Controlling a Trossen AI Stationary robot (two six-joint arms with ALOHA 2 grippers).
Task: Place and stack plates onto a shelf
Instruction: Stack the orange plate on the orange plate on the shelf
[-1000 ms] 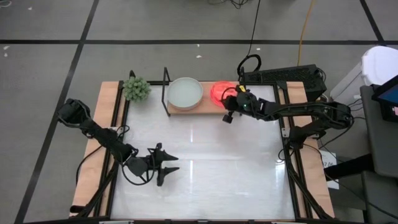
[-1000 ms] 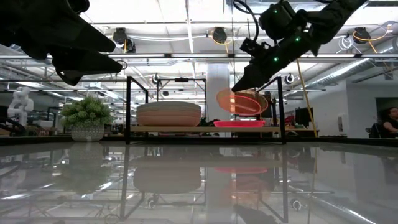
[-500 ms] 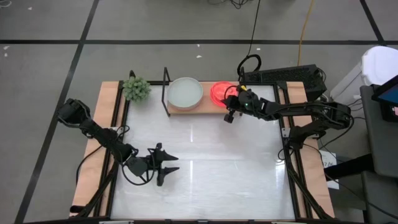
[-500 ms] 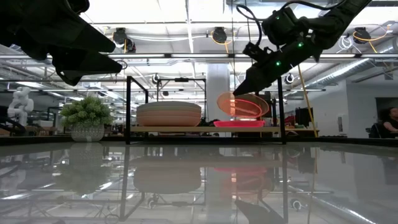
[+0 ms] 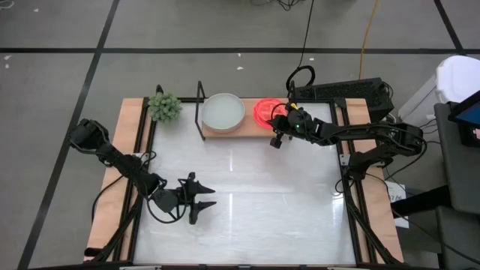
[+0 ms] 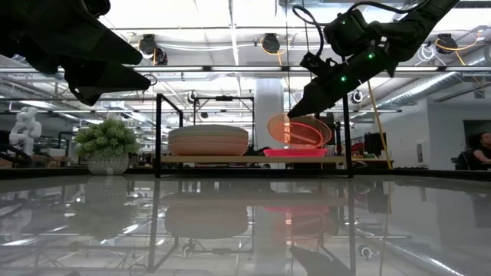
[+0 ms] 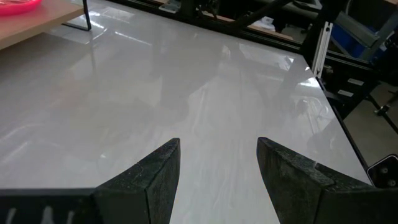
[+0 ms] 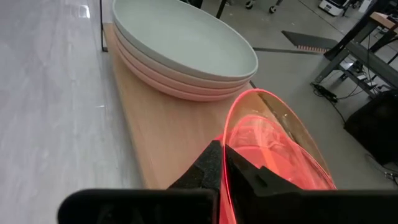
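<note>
The counter (image 5: pixel 247 202) is a broad white top, bare over its whole near and middle part. At its far edge stands the shelf (image 5: pixel 225 129), a light-wood board on a black wire frame with upright ends. On the shelf's left half sits a stack of large matte plates (image 5: pixel 223 111), pale grey above pink. On the right half lies a hot pink plate (image 6: pixel 294 152).

The right gripper (image 5: pixel 276 129) hangs over that right half, its fingers clamped on the rim of a translucent orange plate (image 6: pixel 300 129), which is tilted steeply, its lower edge just above the hot pink one. To do this step well, I judge the orange plate should be levelled and centred over the hot pink plate before the gripper lets go.

Room is tight on the right, where the frame's upright (image 6: pixel 350 134) stands close to the plate's rim, and on the left, where the big stack is near. The open way out is toward the near side.

The left gripper (image 5: pixel 196 198) waits over the near left counter, fingers apart and empty.
</note>
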